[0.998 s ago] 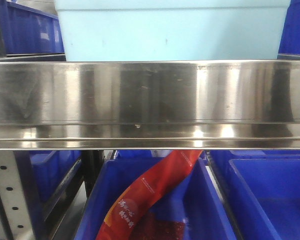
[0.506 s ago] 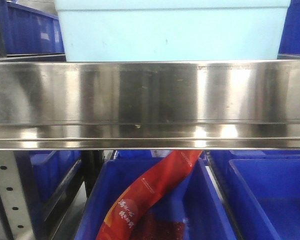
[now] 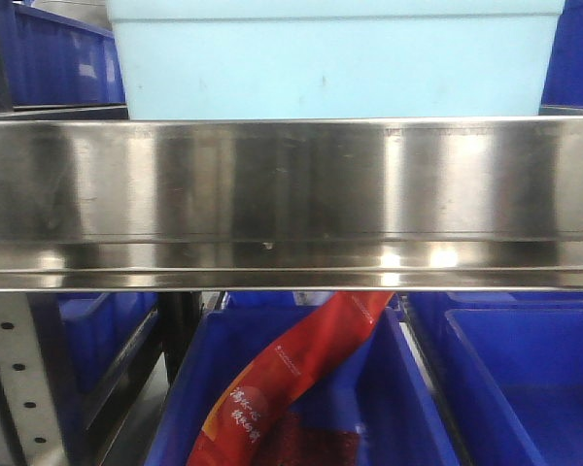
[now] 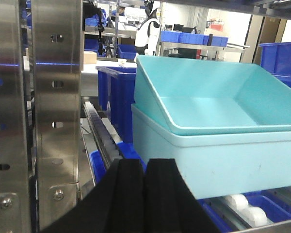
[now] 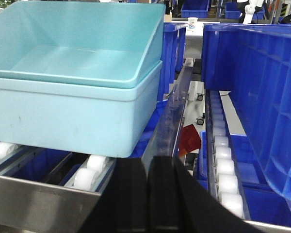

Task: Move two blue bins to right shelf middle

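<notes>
The two pale sky-blue smooth plastic tubs (image 4: 208,141) sit nested, the upper one tilted, on the white rollers (image 5: 89,177) of a steel shelf. Both the left gripper (image 4: 145,194) and the right gripper (image 5: 148,194) have their black fingers pressed together, holding nothing. I think each should spread first, then take opposite short walls evenly — otherwise the stack may roll away. The front view shows a pale-blue tub wall above the shiny steel shelf beam (image 3: 291,194) and a red snack bag (image 3: 291,374) in a royal-blue crate (image 3: 398,408) below; the wrist views show the nesting.
</notes>
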